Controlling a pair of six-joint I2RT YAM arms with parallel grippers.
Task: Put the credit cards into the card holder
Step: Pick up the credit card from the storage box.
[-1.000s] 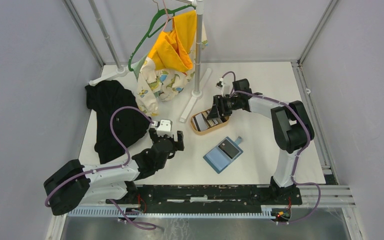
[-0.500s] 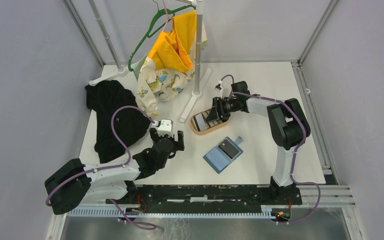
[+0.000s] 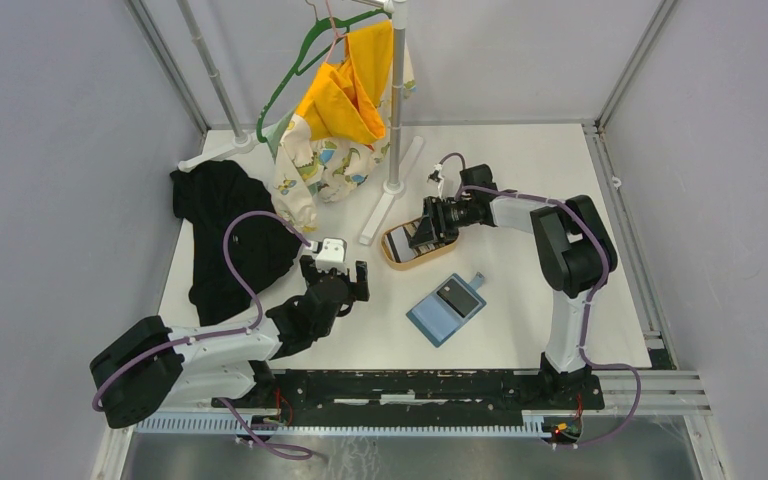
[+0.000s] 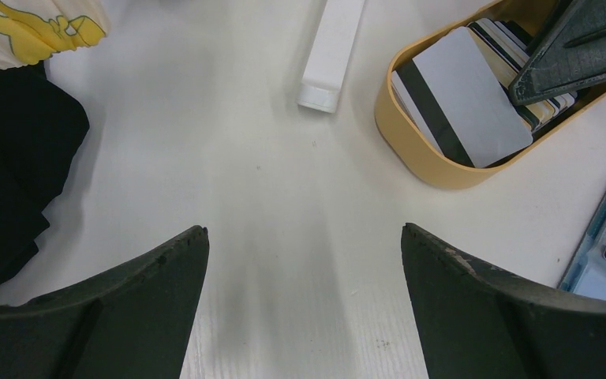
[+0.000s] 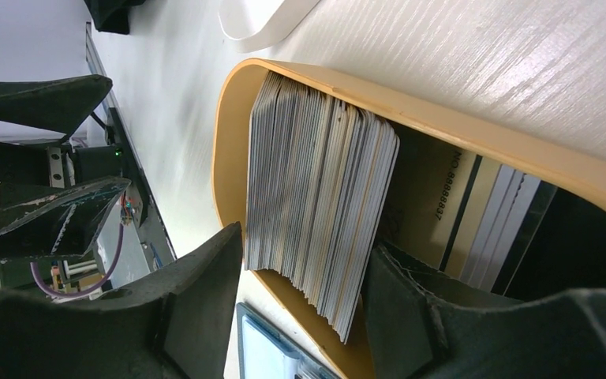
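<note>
My left end effector (image 4: 304, 237), fingers apart and empty, hovers over the table (image 3: 520, 180) left of the tray (image 4: 410, 154). Inside the tray, my right end effector (image 5: 304, 245) brackets the credit cards (image 5: 316, 189), stacked on edge; clamped or not, I cannot tell. The card holder (image 3: 445, 308) lies open, near-right of the tray.

Oval tan tray (image 3: 396, 262) sits on the white table (image 3: 530, 160), just beside the white rack foot (image 3: 381, 214). Black garment (image 3: 222, 235) lies crumpled at left. Yellow and patterned clothing (image 3: 335, 120) hangs from the rack pole (image 3: 396, 150) at rear.
</note>
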